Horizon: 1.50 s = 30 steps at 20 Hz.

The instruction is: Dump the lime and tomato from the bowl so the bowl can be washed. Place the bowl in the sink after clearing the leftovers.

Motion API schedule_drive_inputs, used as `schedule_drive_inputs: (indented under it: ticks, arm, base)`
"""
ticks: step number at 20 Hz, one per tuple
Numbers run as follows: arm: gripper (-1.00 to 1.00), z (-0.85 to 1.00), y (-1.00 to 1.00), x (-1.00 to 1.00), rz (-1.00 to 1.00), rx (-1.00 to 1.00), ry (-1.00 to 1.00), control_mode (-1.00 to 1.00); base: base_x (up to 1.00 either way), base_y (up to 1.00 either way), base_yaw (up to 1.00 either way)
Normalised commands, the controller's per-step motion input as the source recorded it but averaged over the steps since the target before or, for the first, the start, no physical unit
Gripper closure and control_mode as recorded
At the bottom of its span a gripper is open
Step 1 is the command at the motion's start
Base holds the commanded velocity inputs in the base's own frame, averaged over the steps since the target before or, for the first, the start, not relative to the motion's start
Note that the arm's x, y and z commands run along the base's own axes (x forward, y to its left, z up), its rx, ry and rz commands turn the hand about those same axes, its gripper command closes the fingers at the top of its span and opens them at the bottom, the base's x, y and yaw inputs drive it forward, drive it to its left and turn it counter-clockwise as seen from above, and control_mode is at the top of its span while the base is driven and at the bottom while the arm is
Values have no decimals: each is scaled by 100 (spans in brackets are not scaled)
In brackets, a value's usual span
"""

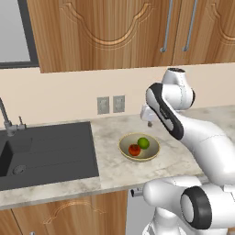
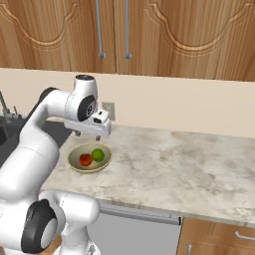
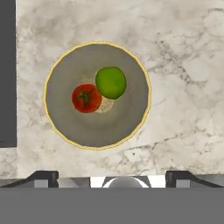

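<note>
The pale olive-tan bowl [image 1: 125, 149] [image 2: 74, 162] [image 3: 100, 127] stands upright on the marble counter, just right of the sink [image 1: 46, 151] [image 3: 6, 74]. Inside it the green lime [image 1: 143, 142] [image 2: 98, 155] [image 3: 110, 82] and the red tomato [image 1: 134, 149] [image 2: 85, 159] [image 3: 86, 98] lie side by side, touching. My gripper [image 1: 149, 122] [image 2: 87, 135] [image 3: 111, 177] hangs open above the bowl's near side, pointing down. Its fingers are spread wide and hold nothing.
A grey faucet [image 1: 5, 117] rises behind the sink basin. Two wall outlets [image 1: 111, 104] sit on the backsplash behind the bowl. Wooden upper cabinets [image 1: 114, 32] hang overhead. The marble counter [image 2: 189, 164] runs on to the right of the bowl.
</note>
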Motion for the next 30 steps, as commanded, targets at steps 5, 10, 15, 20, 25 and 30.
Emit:
schedule_drive_inputs:
  ticks: [5,10,15,20,25,30]
  arm:
    - [-100,-100,-15,0,-7,12,26,-100]
    - [-100,-94,-41,12,-7,11,15,-100]
    - [-100,-26,-7,19,-5,0,4,-100]
    - [-100,-43,12,34,-1,0,0,-100]
    - [-100,-50,7,32,0,0,0,-100]
    - [-100,-53,0,8,0,0,0,-100]
  base:
    - [0,0,0]
    - [0,0,0]
    - [0,0,0]
    - [0,0,0]
    - [0,0,0]
    - [0,0,0]
